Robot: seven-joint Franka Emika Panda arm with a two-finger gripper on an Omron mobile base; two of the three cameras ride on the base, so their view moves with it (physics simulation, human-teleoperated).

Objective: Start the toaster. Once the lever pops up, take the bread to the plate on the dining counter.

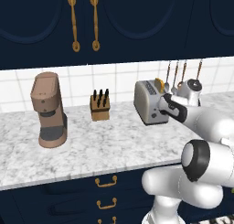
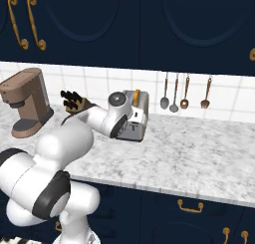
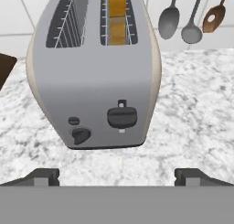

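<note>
A marble worktop [image 1: 91,145] runs under navy cabinets; from the left the toaster [image 1: 148,102] sits toward its back edge, bread [image 1: 159,84] poking from a slot, my gripper [image 1: 165,109] at its narrow face. From the right my arm hides most of that face. In the hand view my fingertips [image 3: 43,176] stand wide apart, holding nothing; I should centre on the lever [image 3: 121,117] and press straight down, avoiding the knob [image 3: 81,135].

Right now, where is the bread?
The bread stands in the toaster's right-hand slot in the hand view, beside the hanging utensils.
</note>
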